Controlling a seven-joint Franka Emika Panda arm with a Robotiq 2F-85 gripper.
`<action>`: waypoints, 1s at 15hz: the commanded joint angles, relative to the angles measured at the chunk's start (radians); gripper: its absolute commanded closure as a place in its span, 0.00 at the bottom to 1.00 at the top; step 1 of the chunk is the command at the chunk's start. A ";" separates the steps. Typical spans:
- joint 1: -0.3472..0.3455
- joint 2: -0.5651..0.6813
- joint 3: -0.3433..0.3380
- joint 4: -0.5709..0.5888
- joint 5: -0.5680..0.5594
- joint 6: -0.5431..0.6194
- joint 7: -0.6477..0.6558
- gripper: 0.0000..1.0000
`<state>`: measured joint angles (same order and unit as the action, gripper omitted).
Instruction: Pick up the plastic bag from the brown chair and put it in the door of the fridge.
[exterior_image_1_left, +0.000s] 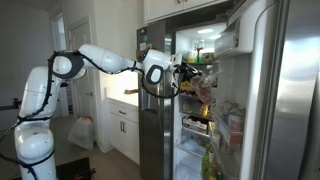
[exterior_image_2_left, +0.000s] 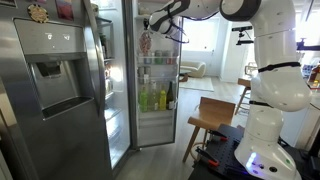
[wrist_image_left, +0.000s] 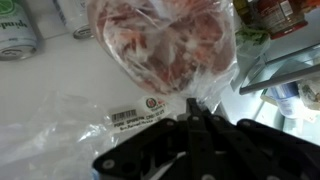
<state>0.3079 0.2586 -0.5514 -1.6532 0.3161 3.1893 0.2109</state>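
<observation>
My gripper (wrist_image_left: 196, 112) is shut on the clear top of the plastic bag (wrist_image_left: 170, 40). The bag is crinkly, with reddish and pale contents and a white label, and hangs in front of the fingers. In both exterior views the arm reaches into the open fridge (exterior_image_1_left: 195, 110), and the gripper (exterior_image_1_left: 184, 76) (exterior_image_2_left: 162, 24) is high up with the bag (exterior_image_1_left: 204, 92) (exterior_image_2_left: 146, 44) below it. The door of the fridge (exterior_image_1_left: 240, 115) (exterior_image_2_left: 156, 88) stands open, its white inner bins holding bottles. The brown chair (exterior_image_2_left: 212, 114) stands by the robot base, with no bag on it.
The narrower steel door with the dispenser (exterior_image_2_left: 50, 70) is to one side. A green can (wrist_image_left: 15, 30), jars (wrist_image_left: 282, 14) and a glass shelf edge (wrist_image_left: 285, 68) lie close around the bag. A white bag (exterior_image_1_left: 82, 132) sits on the floor behind the robot.
</observation>
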 joint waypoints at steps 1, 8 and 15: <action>-0.042 0.104 0.006 0.145 0.030 0.048 0.042 1.00; -0.147 0.226 0.087 0.275 0.045 0.095 0.047 1.00; -0.261 0.336 0.175 0.393 0.033 0.113 0.048 1.00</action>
<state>0.0865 0.5341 -0.3949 -1.3614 0.3413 3.2771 0.2428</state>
